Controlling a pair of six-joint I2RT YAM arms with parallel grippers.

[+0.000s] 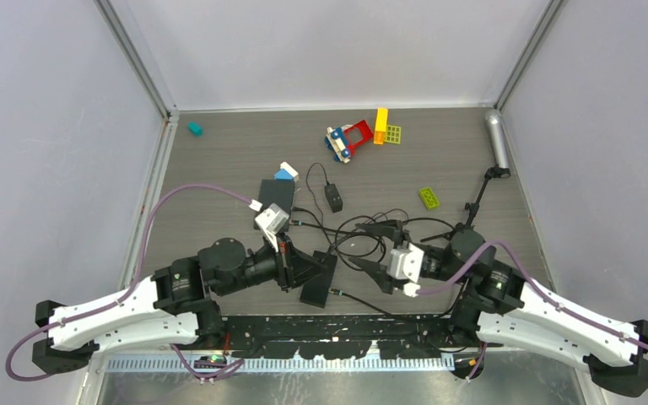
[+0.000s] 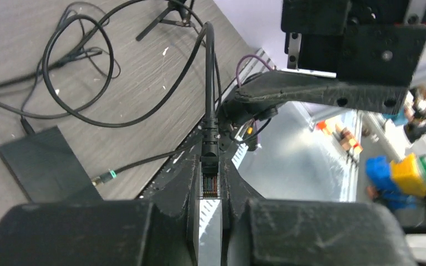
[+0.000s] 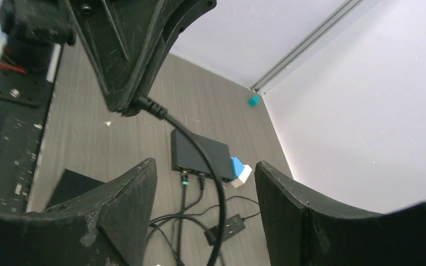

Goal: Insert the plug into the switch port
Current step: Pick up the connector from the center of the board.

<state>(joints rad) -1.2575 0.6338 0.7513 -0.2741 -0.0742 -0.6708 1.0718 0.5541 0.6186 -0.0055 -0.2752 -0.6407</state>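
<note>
**Top view.** The switch (image 1: 277, 194) lies left of the middle of the table (image 1: 219, 160), about halfway between the near and far edges. The left claw (image 1: 321, 260) hangs between the switch and the near edge. The right claw (image 1: 369, 251) stands just beside it, toward the right edge. The plug cannot be told apart from the claws in this view.

**Left wrist view.** The left claw is clenched on the plug (image 2: 209, 183), which sits upright between its fingers (image 2: 172, 188). The cable (image 2: 208, 72) leaves past the fingertips and loops across the table. The contact end appears to point back toward the wrist. Confirm this before you advance: if it does, the plug must be turned or regripped so that the nose leads.

**Right wrist view.** The right claw stands wide, released and grasping nothing, with the cable running through the gap between its fingers. Close this claw on the cable first, so the cable stays held when the left claw lets go. Beyond it the switch shows two leads already seated on its ported side, with a blue-and-white block (image 3: 238, 170) touching one end.

- Pick a free port.
- Square the plug to that port.
- Leave slack in the cable.
- Push straight in, without twisting.
</note>
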